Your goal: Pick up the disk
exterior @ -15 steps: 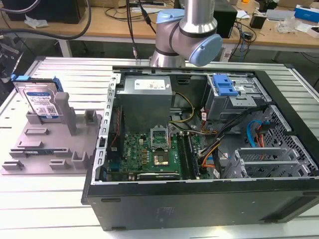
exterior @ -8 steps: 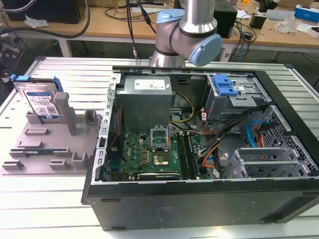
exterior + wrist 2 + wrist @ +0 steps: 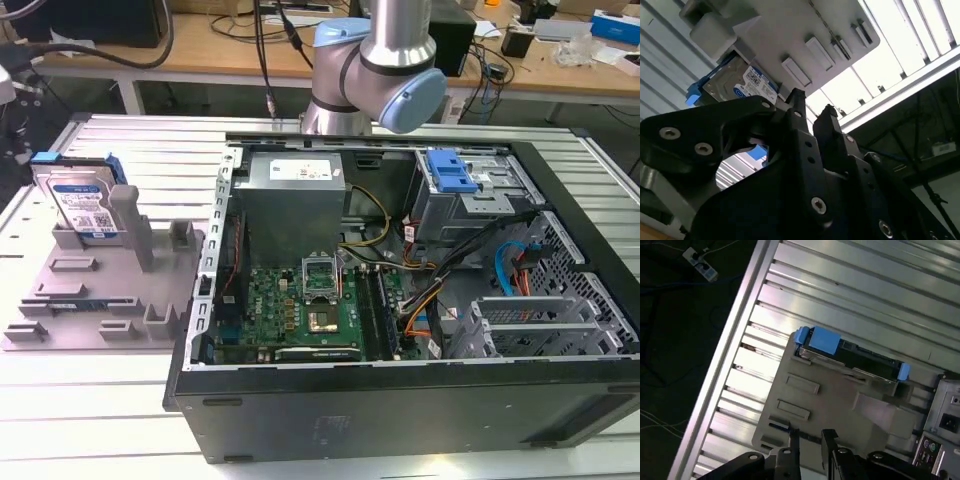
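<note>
The disk [image 3: 85, 205] is a silver hard drive with a blue-and-white label and blue side rails. It stands on edge at the back of the grey moulded tray [image 3: 90, 300], on the exterior view's left. In the first wrist view I look down on the disk's top edge [image 3: 850, 354] and the tray [image 3: 815, 400]. My gripper [image 3: 810, 440] hangs well above the tray and apart from the disk. Its black fingers [image 3: 792, 442] stand a small gap apart with nothing between them. In the second wrist view the gripper [image 3: 812, 107] is in front of the disk's label [image 3: 752, 85].
An open computer case [image 3: 400, 400] lies beside the tray, with a motherboard [image 3: 300, 310], a power supply [image 3: 290, 195] and a blue latch piece on a metal cage [image 3: 450, 172]. The slatted metal table's edge [image 3: 735, 345] runs near the tray, with dark floor beyond. The arm [image 3: 370, 60] rises behind the case.
</note>
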Available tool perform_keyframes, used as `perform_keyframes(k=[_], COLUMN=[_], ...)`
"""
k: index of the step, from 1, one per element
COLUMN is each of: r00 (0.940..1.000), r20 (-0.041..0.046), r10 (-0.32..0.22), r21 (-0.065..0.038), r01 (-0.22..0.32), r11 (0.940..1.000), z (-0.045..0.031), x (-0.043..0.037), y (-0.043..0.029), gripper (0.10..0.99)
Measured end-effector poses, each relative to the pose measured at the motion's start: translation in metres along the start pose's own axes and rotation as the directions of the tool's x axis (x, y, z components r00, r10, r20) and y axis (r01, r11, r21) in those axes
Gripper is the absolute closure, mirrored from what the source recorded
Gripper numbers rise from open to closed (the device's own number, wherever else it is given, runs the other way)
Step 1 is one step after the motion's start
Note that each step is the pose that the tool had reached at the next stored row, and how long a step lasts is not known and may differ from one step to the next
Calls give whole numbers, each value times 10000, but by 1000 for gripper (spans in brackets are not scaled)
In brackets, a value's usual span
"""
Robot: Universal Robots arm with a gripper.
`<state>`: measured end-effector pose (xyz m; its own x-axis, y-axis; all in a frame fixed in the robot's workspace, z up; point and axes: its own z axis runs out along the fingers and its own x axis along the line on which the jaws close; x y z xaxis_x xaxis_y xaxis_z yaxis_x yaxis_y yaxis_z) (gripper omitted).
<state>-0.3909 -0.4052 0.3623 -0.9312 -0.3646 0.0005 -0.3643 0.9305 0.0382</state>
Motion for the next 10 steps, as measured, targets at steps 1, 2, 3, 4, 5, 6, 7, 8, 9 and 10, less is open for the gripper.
perform_keyframes(k=[1, 2, 3, 4, 5, 6, 7, 8, 9, 10], r00=[9998, 9993, 9989, 9981, 9972, 9961, 9941, 9909, 9876, 9844], r20=[-10, -15, -19, -25, -29, -34, -41, -53, -64, -72], r10=[-223, -360, -468, -611, -742, -884, -1084, -1344, -1566, -1757], r21=[0, 0, 0, 0, -1, -1, -2, -2, 1, 2], r01=[223, 360, 468, 611, 742, 884, 1084, 1344, 1566, 1757], r11=[9998, 9994, 9989, 9981, 9972, 9961, 9941, 9909, 9877, 9844], z=[0, 1, 1, 2, 3, 3, 4, 4, 4, 4], x=[-6, -11, -14, -19, -23, -27, -29, -29, -29, -29], y=[-2, -4, -6, -7, -9, -11, -11, -11, -11, -12], gripper=[671, 671, 671, 604, 604, 604, 604, 604, 604, 604])
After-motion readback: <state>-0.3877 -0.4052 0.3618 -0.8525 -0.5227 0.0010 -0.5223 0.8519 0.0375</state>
